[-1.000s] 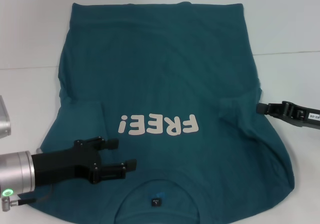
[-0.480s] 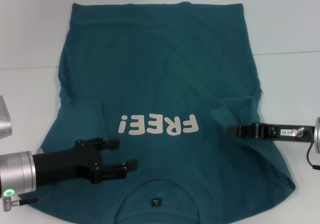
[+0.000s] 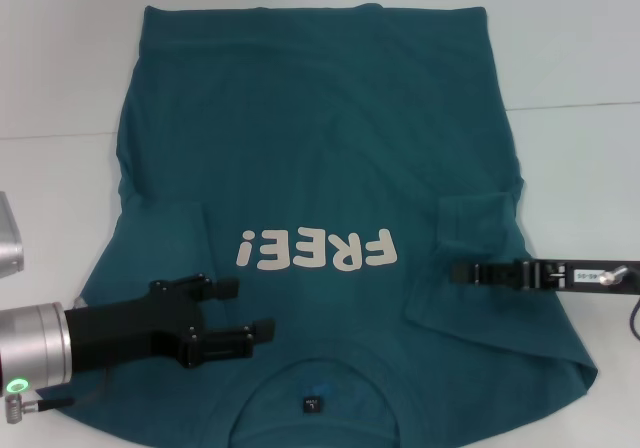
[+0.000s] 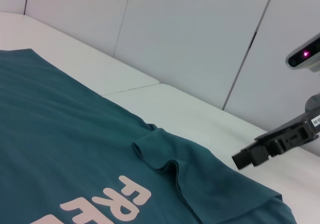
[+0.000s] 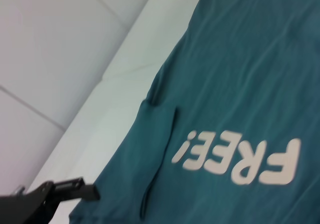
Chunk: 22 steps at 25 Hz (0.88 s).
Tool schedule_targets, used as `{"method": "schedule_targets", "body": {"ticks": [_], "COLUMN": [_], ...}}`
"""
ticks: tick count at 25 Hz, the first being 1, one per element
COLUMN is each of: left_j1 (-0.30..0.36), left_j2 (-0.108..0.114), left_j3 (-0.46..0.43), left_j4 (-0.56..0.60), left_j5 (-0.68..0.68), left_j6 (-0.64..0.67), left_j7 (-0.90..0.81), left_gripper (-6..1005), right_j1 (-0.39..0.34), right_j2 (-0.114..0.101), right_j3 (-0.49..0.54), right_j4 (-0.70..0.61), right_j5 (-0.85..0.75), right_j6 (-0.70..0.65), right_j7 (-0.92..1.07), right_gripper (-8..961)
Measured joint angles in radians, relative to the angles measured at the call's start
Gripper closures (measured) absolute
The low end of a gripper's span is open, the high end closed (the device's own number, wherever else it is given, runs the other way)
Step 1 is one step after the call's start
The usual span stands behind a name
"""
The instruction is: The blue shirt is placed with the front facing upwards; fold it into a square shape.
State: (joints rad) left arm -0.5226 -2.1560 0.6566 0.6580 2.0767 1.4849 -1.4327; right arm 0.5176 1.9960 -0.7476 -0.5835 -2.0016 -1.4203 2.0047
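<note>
Head view: blue shirt (image 3: 320, 158) fills center, print up. Left gripper (image 3: 238, 310) spread, lower left; right gripper (image 3: 462, 273), can't tell, mid-right. Prob soft, limp, light; pinch hem/sleeve edges.

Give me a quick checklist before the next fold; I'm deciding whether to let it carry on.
1. Front faces up: ok, the FREE! lettering shows on the blue shirt.
2. Left sleeve folded in: ok, it lies on the shirt's body.
3. Right sleeve folded in: ok, but bunched.
4. Left gripper ready: ok, open over the shirt beside the collar.
5. Right gripper grasp: cannot tell; seen edge-on over the right side.
6. Cloth flat: not ok, a raised fold runs beside the right gripper.
</note>
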Motion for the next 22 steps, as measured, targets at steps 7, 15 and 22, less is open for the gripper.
{"method": "schedule_targets", "body": {"ticks": [7, 15, 22], "left_j1": [0.002, 0.0, -0.004], "left_j2": [-0.002, -0.002, -0.002], "left_j3": [-0.002, -0.002, -0.005], "left_j4": [0.002, 0.0, 0.006], "left_j5": [0.0, 0.0, -0.004], "left_j6": [0.002, 0.005, 0.009], "left_j7": [0.0, 0.0, 0.0], "left_gripper": [124, 123, 123], "right_j1": [-0.035, -0.078, -0.097], "right_j2": [0.007, 0.012, 0.021], "right_j3": [0.109, 0.191, 0.263], "right_j4": [-0.001, 0.038, 0.058], "right_j5": [0.014, 0.064, 0.065], "right_j6": [-0.006, -0.015, -0.012], "right_j7": [-0.107, -0.267, -0.334], "right_gripper": [553, 222, 35]}}
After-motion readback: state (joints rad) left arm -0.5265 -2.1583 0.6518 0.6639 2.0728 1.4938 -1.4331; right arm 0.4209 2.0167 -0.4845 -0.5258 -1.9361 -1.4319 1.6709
